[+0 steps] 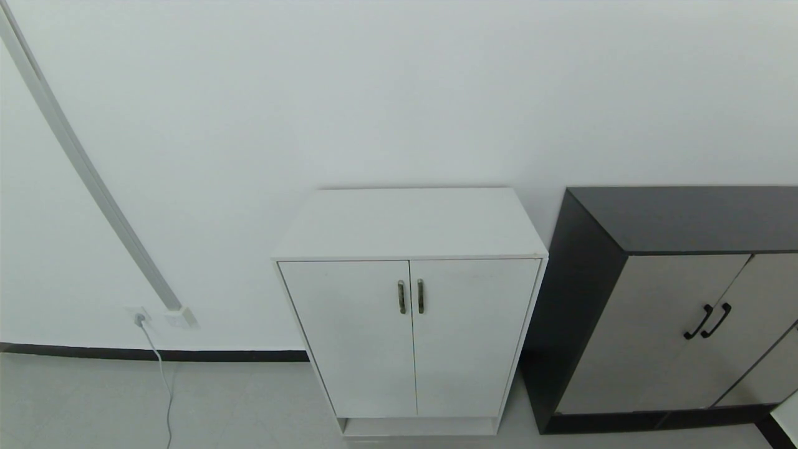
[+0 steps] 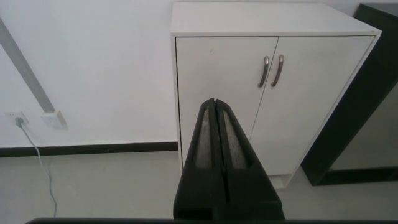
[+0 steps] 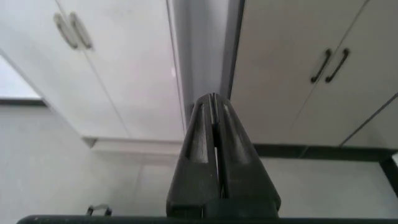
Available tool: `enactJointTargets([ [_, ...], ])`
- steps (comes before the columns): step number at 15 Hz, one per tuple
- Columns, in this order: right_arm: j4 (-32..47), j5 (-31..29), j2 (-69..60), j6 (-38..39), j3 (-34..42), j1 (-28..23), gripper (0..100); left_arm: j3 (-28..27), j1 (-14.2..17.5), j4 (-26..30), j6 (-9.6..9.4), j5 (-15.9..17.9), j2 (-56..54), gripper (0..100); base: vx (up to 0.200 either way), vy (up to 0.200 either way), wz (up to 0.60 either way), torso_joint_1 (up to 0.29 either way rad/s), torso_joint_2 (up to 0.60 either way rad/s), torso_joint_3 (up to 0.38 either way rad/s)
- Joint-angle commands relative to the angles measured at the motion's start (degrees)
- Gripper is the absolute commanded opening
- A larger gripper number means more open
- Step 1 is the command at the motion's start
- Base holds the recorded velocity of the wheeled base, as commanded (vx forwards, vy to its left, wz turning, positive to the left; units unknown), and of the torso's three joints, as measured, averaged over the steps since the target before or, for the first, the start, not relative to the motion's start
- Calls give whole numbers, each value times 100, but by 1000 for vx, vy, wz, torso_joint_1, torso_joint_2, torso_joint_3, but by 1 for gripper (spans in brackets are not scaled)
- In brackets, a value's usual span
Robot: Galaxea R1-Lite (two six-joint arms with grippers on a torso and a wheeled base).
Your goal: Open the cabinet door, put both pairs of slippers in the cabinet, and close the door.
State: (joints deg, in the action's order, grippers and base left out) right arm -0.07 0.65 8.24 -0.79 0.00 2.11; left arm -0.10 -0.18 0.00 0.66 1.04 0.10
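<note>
A plain white wall [image 1: 399, 93] runs across the far side of the scene, meeting a pale floor [image 1: 81, 405] along a black skirting strip [image 1: 156, 355]. On the right stands a dark cabinet [image 1: 686, 218] with a black top and side and grey double doors, which carry two black curved handles [image 1: 706, 321].

Just beside it, to its left and against the wall, stands the white cabinet [image 1: 408, 224], the smaller of the two. Its left door [image 1: 349, 337] and right door [image 1: 467, 337] are both shut and flush with each other, and a narrow gap separates the two cabinets.

A grey cable duct [image 1: 81, 162] slants down the wall on the far left and ends in a small box [image 1: 181, 318] above the skirting.

The left gripper [image 2: 214, 101] is clenched, its two dark fingers pressed flat together with nothing between them. It points at the white cabinet's left door and stays well apart from it. The right gripper [image 3: 213, 96] is likewise clenched on nothing, aimed at the gap between the two cabinets and well apart from both.

A thin cable [image 1: 163, 380] hangs from a wall socket [image 1: 138, 317] just left of the box and trails down onto the floor. Two slim metal handles, one [image 1: 401, 297] on the left door and one [image 1: 421, 296] on the right, stand upright side by side at the doors' meeting edge, in the upper part.
</note>
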Motion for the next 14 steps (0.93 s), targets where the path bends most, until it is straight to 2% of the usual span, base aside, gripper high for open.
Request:
enactJointTargets([
  [1,-1,-3,-675,0,0,-158,0,1,1,0,4,2,-1,0,0,0,0,0,0,0],
  [8,7,-47,-815,-26,-9,-211,0,1,1,0,4,2,-1,0,0,0,0,0,0,0],
  [11,-37,-425,-824,475,0,-211,0,1,1,0,4,2,-1,0,0,0,0,0,0,0],
  [14,-54,-574,-815,615,0,-211,0,1,1,0,-4,2,-1,0,0,0,0,0,0,0],
])
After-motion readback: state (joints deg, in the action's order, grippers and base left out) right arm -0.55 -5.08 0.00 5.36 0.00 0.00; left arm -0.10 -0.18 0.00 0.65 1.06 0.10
